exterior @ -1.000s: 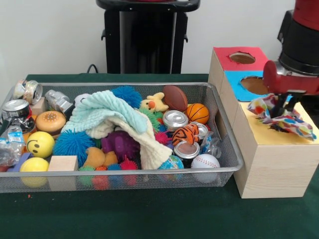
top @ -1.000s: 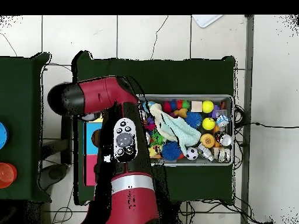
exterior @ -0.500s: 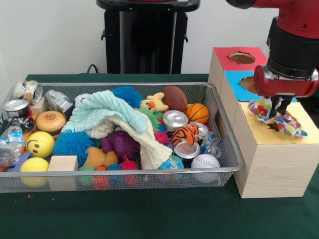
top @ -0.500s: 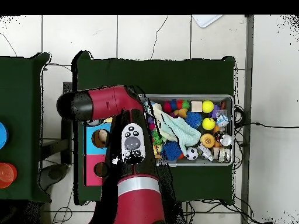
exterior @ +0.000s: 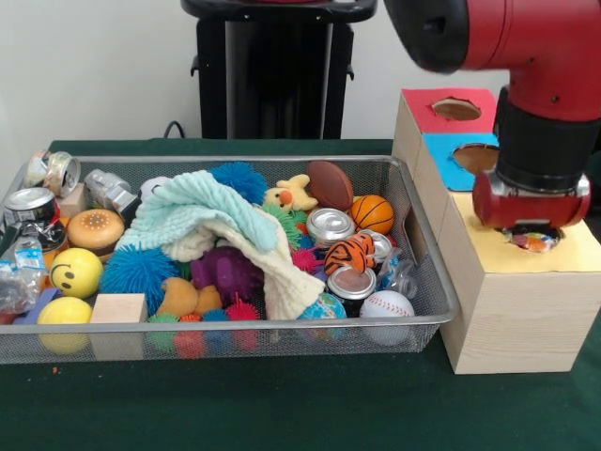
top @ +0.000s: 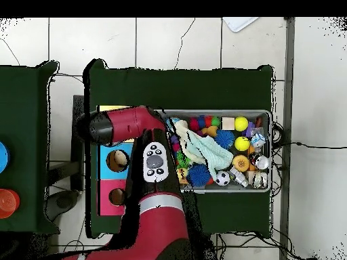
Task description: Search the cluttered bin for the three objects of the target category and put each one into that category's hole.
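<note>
A wooden box [exterior: 507,310] stands right of the wire bin [exterior: 427,282], with red [exterior: 423,103], blue [exterior: 441,160] and yellow [exterior: 577,252] tops, each with a hole. My gripper [exterior: 531,235] is pushed down into the yellow section's hole. Only a small bit of the multicoloured cloth [exterior: 535,242] shows under the red wrist, sunk in that hole. In the bin, a mint green cloth [exterior: 192,207] lies draped over a cream cloth [exterior: 277,272]. In the overhead view the arm [top: 118,125] covers the yellow section and hides the gripper.
The bin also holds balls [exterior: 373,213], cans [exterior: 329,225], spiky toys [exterior: 139,272], plush animals [exterior: 291,195], a wooden block [exterior: 119,308] and a burger toy [exterior: 96,228]. In the overhead view, the blue hole [top: 117,160] and the red hole [top: 116,196] are uncovered.
The arm has come down over the yellow hole. The multicoloured cloth, which lay spread over the yellow top, has gone into the hole almost completely.
</note>
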Motion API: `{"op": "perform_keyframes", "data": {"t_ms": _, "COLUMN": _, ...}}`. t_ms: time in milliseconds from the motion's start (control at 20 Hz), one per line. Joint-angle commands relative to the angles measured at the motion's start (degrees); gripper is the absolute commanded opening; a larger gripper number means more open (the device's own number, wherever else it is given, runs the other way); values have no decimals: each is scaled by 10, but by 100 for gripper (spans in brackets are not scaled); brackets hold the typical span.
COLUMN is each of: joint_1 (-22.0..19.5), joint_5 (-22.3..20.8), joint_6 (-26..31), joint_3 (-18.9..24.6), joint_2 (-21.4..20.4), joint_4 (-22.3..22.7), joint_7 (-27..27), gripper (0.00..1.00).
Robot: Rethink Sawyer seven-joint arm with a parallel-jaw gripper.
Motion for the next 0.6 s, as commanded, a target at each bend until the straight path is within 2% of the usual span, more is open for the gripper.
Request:
{"op": "perform_keyframes", "data": {"t_ms": 50, "joint_1": -4, "joint_5": -14, "joint_6": -46, "joint_3": 17, "joint_2": 96, "joint_4": 16, "joint_7": 63, "gripper": 0}}
{"op": "perform_keyframes", "data": {"t_ms": 250, "joint_1": 5, "joint_5": -19, "joint_6": -59, "joint_3": 3, "joint_2": 136, "joint_4": -31, "joint_7": 65, "gripper": 0}}
{"op": "perform_keyframes", "data": {"t_ms": 400, "joint_1": 14, "joint_5": -19, "joint_6": -46, "joint_3": -9, "joint_2": 144, "joint_4": -45, "joint_7": 71, "gripper": 0}}
{"op": "perform_keyframes", "data": {"t_ms": 450, "joint_1": 15, "joint_5": -13, "joint_6": -36, "joint_3": -11, "joint_2": 145, "joint_4": -46, "joint_7": 71, "gripper": 100}}
{"op": "perform_keyframes", "data": {"t_ms": 600, "joint_1": 22, "joint_5": -14, "joint_6": -32, "joint_3": -22, "joint_2": 144, "joint_4": -49, "joint_7": 80, "gripper": 100}}
